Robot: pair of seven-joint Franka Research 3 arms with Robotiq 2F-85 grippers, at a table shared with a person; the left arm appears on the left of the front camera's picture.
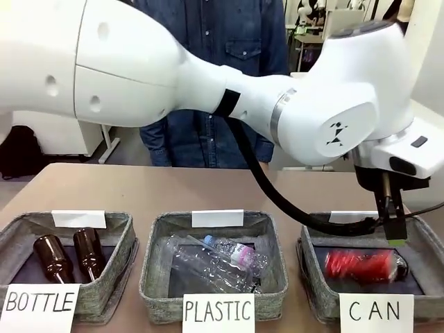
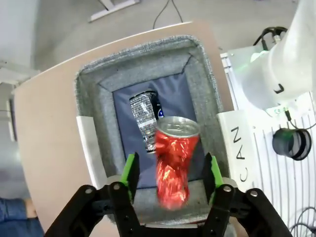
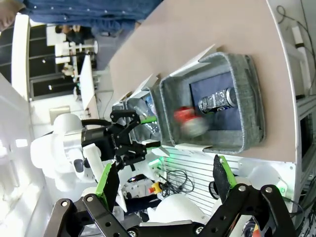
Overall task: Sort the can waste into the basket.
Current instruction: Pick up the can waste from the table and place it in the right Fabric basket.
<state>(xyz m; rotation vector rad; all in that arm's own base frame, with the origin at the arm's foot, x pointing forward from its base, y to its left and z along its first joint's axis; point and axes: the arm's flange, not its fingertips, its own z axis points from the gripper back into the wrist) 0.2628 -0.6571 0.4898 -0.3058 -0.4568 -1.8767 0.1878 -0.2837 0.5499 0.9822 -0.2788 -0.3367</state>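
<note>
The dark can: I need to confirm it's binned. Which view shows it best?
The left wrist view: the dark can lies on the CAN basket floor, partly behind the red can. The right wrist view shows it smaller; in front it's barely visible.

You see a shiny red can [image 2: 174, 165] with a silver top, a black-and-silver patterned can [image 2: 144, 117], and a grey basket [image 2: 205, 84] with a dark bottom.

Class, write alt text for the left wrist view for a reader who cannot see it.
A red can hangs blurred between the open left pincer and the grey CAN basket below, touching neither green pad. A dark can already lies on the basket's dark bottom.
</note>
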